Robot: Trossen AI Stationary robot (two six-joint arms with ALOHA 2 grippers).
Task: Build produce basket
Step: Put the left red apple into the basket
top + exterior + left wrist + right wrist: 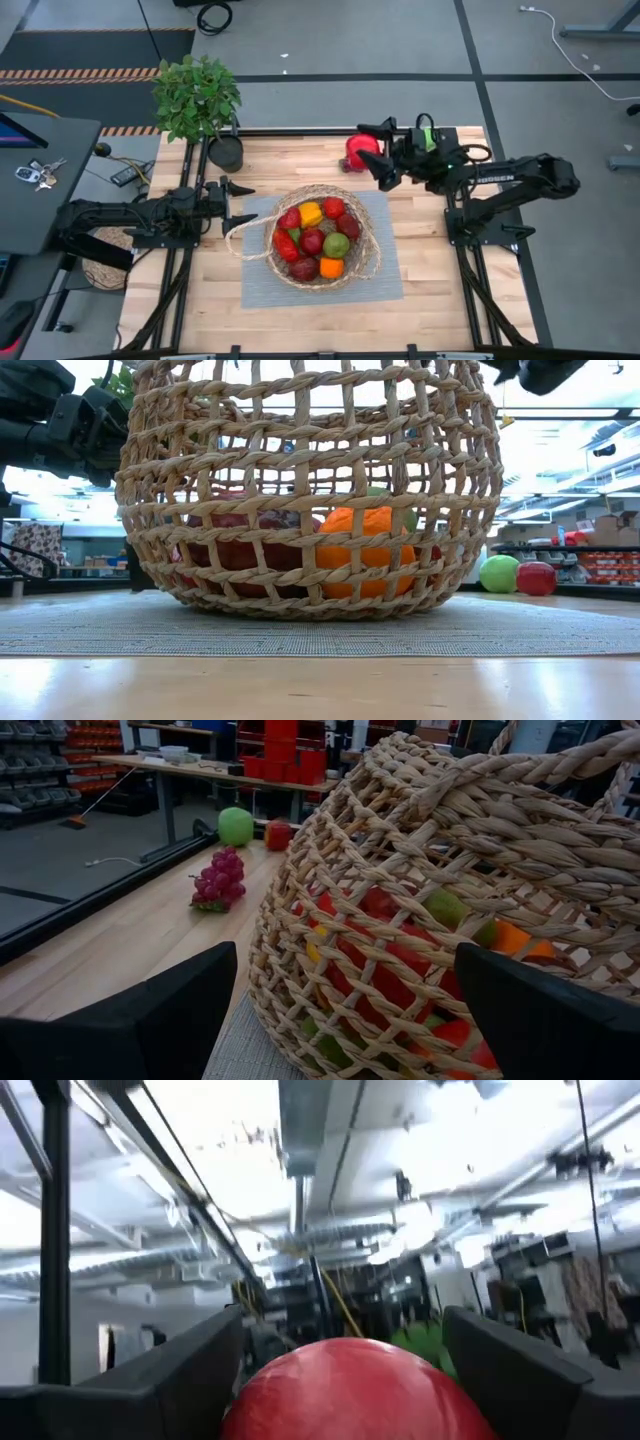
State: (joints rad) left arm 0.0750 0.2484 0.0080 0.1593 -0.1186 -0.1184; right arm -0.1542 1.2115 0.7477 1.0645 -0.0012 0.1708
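The tan woven basket [322,238] stands on a grey mat [385,285], filled with red, yellow, green and orange produce [314,240]; its looped handle [243,236] lies out to the left. My left gripper [238,203] stands open and level just left of the basket, touching nothing; the left wrist view shows the basket wall [420,920] in front of it. My right gripper [378,153] is raised over the table's far side and shut on a round red fruit [360,150]. A purple grape bunch [220,880], a green fruit [236,825] and a red fruit [278,834] lie on the table's far part. My right gripper holds the round red fruit [355,1390] between its two fingers [190,1365], one on each side. The fingers slant upward, toward the table's left. The fruit is lifted clear of the table.
A leafy potted plant [198,98] stands at the far left corner. The mat covers the table's middle; bare wood [440,300] lies to the near right and near left. A desk with keys [38,175] stands off the table's left side.
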